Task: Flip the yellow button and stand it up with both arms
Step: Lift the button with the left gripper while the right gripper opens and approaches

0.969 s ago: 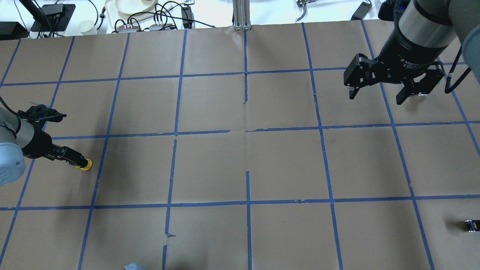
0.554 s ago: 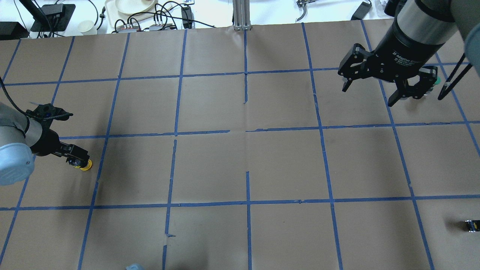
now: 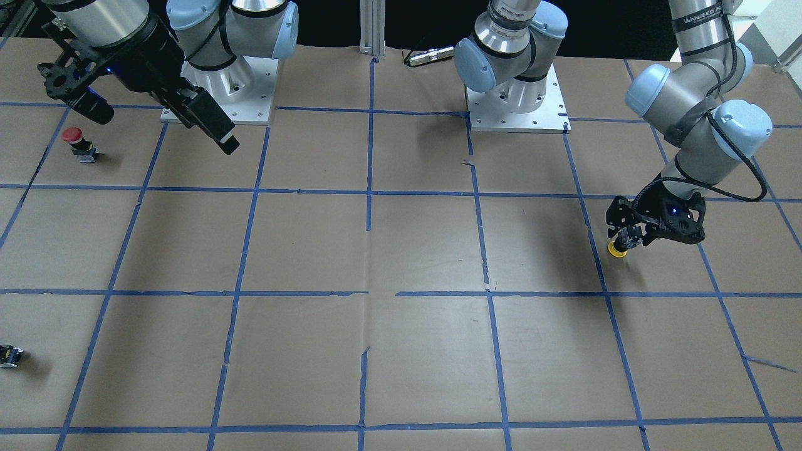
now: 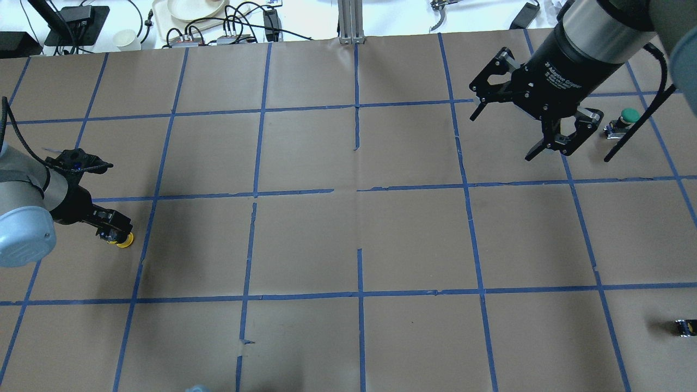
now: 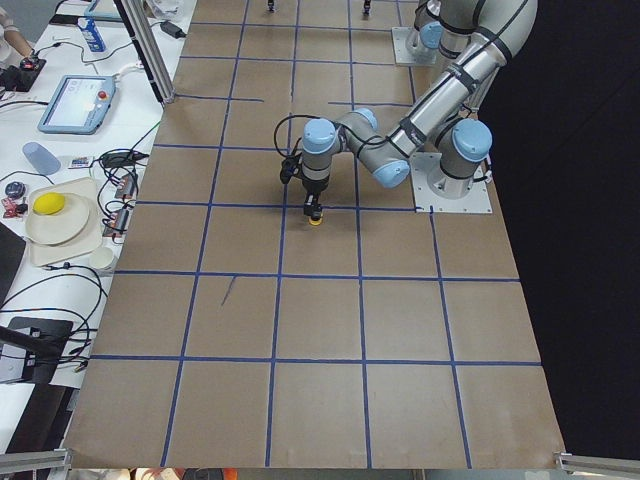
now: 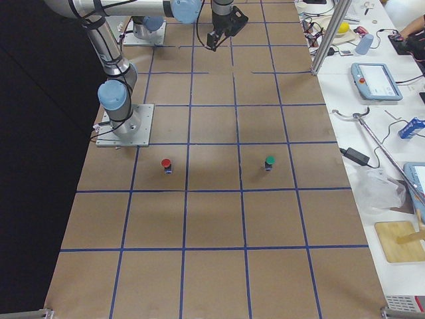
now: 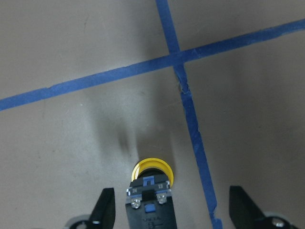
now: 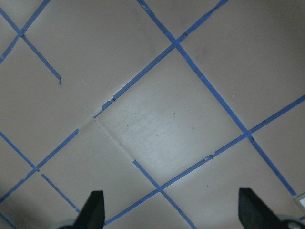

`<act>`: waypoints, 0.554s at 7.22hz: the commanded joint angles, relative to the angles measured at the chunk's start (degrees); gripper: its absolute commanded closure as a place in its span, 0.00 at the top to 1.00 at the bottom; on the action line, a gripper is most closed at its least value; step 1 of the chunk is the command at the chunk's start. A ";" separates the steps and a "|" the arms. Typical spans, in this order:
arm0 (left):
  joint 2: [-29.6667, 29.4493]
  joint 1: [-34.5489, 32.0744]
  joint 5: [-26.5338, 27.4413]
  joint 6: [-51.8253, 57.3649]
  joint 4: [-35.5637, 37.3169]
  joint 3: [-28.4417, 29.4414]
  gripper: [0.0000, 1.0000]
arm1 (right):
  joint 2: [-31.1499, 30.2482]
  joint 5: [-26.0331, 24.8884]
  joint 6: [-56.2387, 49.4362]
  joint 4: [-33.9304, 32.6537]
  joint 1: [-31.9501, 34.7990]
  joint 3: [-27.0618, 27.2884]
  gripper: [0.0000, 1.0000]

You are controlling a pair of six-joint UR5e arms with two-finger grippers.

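Observation:
The yellow button (image 4: 125,240) rests on its yellow cap (image 7: 152,170) on the paper at the table's left, with its black body (image 7: 148,205) pointing up. It also shows in the front view (image 3: 618,250). My left gripper (image 4: 112,233) stands over it, and in the left wrist view the fingers (image 7: 106,210) are spread wide on either side of the body without touching it. My right gripper (image 4: 503,137) is open and empty, high above the far right of the table, far from the button.
A green-capped button (image 4: 627,116) stands just right of the right gripper. A red-capped button (image 3: 72,137) stands near the right arm's base. Its black body shows at the near right edge of the top view. Cables and dishes sit beyond the table's far edge.
My right gripper has moved left and away, turning, and uncovered the green button. My left wrist has tipped more upright over the yellow button, whose cap stayed in place.

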 commanded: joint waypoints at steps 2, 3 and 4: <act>0.46 -0.03 -0.44 0.89 -0.07 0.95 0.01 | 0.12 8.39 12.19 0.06 0.00 0.62 1.00; 1.86 -0.72 -1.31 0.81 -1.64 1.04 0.01 | 1.08 15.80 16.21 -0.55 0.00 0.79 1.00; 4.13 -0.73 -4.19 0.90 -7.05 1.39 0.01 | 2.57 17.27 17.99 -0.39 -0.34 0.71 1.00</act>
